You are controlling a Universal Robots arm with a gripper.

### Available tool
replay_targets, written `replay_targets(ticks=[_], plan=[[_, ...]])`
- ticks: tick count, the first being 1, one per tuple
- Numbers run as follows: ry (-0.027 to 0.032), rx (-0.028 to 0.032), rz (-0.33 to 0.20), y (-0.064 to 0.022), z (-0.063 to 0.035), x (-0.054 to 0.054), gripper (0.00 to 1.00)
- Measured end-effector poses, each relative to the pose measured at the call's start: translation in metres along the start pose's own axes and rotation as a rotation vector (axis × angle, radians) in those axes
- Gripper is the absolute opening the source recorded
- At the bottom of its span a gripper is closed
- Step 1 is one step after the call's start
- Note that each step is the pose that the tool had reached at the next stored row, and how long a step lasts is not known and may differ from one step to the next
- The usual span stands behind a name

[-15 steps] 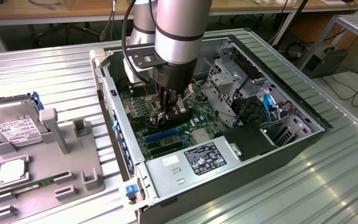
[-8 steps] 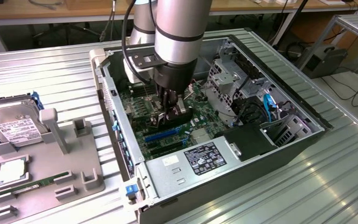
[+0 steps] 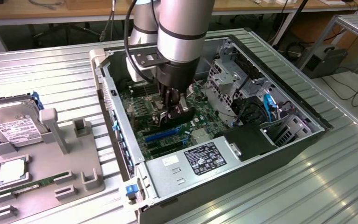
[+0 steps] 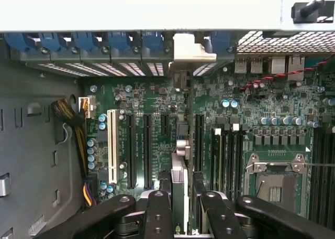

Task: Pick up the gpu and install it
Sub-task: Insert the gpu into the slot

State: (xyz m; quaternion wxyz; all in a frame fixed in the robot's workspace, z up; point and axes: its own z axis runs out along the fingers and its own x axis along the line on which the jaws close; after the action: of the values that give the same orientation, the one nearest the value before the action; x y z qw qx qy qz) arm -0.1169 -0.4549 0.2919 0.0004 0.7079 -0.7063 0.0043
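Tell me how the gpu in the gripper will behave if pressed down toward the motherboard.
The gpu is a thin board gripped edge-on by the gripper, so it is probably stiff along its length but could tilt sideways under an off-line push. So thin, it likely weighs little. Its exposed edge over the motherboard suggests it is fragile.

Inspected: the arm is built of smooth silver-grey cylindrical tubes, with one black ring band around the lower tube. A black cable runs alongside. The side bracket has a white body and a black plate with small round fasteners (number not legible). Below the silver tube the wrist section is black and cylindrical. The gripper is a black metal linkage. In the wrist view it shows as glossy black bars, the fingers dotted with round pivot pins and small holes.
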Motion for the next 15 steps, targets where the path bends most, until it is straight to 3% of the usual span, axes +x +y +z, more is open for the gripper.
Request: replay_targets(ticks=[3, 5, 9, 13, 15], plan=[[-0.0009, 0.0006, 0.0, -0.0014, -0.0001, 0.0001, 0.26], [-0.001, 0.0046, 0.0, -0.0015, 0.0001, 0.0001, 0.26], [-0.0011, 0.0281, 0.0, -0.001, 0.0023, 0.0002, 0.26], [-0.0026, 0.0382, 0.0, 0.0036, 0.0051, 0.0003, 0.26], [-0.0026, 0.0396, 0.001, 0.0061, 0.0064, 0.0004, 0.26]])
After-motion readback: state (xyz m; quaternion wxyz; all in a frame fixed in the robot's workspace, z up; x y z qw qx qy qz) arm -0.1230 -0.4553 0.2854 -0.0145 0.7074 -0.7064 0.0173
